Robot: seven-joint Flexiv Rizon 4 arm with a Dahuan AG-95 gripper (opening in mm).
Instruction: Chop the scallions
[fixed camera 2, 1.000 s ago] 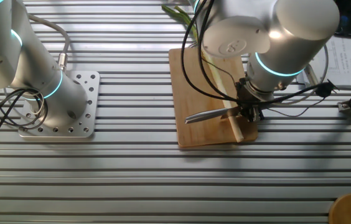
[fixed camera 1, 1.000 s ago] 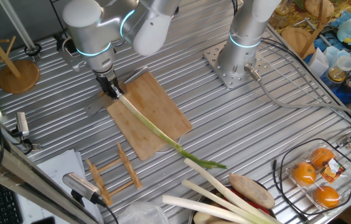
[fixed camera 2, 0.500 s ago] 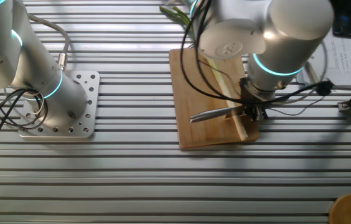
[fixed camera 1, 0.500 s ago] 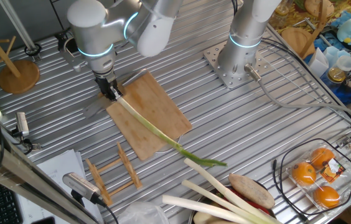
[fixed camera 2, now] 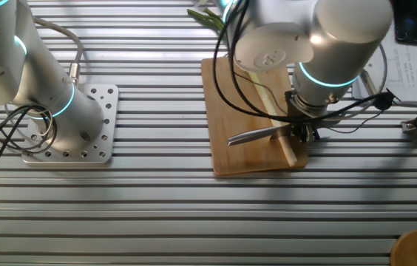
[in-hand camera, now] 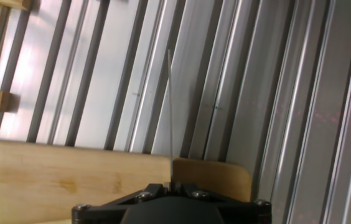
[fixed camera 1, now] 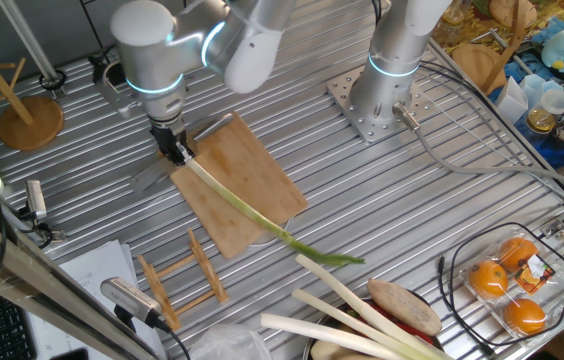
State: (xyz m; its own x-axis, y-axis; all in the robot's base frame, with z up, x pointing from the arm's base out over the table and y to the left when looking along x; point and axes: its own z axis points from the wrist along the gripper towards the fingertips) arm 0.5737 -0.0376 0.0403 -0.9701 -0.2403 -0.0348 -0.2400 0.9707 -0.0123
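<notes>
One long scallion [fixed camera 1: 242, 208] lies diagonally on the wooden cutting board [fixed camera 1: 252, 170], its dark green tip hanging off the board's near edge. In the other fixed view the scallion [fixed camera 2: 264, 96] runs along the board [fixed camera 2: 231, 96] to its pale end under the gripper. My gripper [fixed camera 1: 175, 148] stands over that pale end at the board's corner, shut on a knife [fixed camera 2: 256, 135] whose handle lies over the board, its blade sticking out past the edge. In the hand view the knife [in-hand camera: 170, 112] shows edge-on as a thin line rising from the gripper [in-hand camera: 171, 185], above the board [in-hand camera: 70, 174] corner.
A second arm's base [fixed camera 1: 377, 100] is bolted at the back. Thick pale stalks [fixed camera 1: 352, 310] and a brown root [fixed camera 1: 402, 305] lie at the front. A small wooden rack [fixed camera 1: 187, 275] sits by the board, a wooden stand [fixed camera 1: 30, 120] at the left, packed oranges [fixed camera 1: 507, 280] at the right.
The gripper with the knife has shifted slightly toward the board's corner; in the other fixed view the handle has crept a little to the right. The scallion's pale end has shifted slightly too.
</notes>
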